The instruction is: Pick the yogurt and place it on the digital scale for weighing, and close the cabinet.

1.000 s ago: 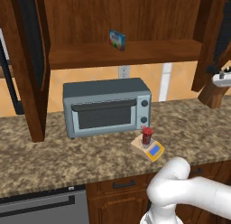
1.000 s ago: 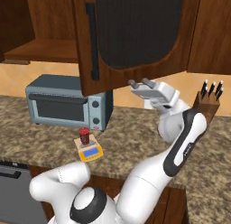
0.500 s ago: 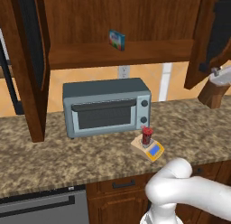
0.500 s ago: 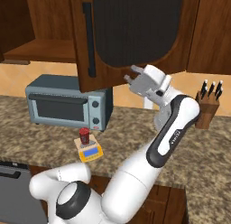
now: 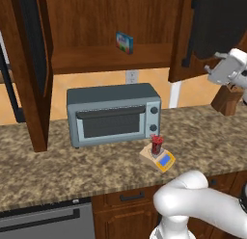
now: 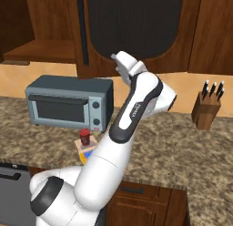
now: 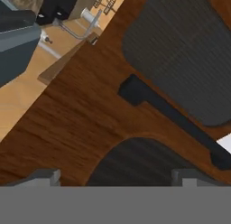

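I see the open wooden cabinet [image 5: 111, 64] holding a blue-green box [image 5: 124, 42]; the red yogurt [image 5: 157, 144] sits on the flat digital scale [image 5: 161, 158]; my tool [image 7: 115, 177] spreads wide.

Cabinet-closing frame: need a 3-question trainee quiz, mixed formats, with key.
1. True or false: the yogurt already sits on the digital scale.
2. Multiple choice: the claw is nearest to which thing? A) toaster oven B) knife block C) open cabinet door
3. Fill in: the blue-green box stands on the cabinet's ____.

Key: 1 true; 2 C; 3 shelf.
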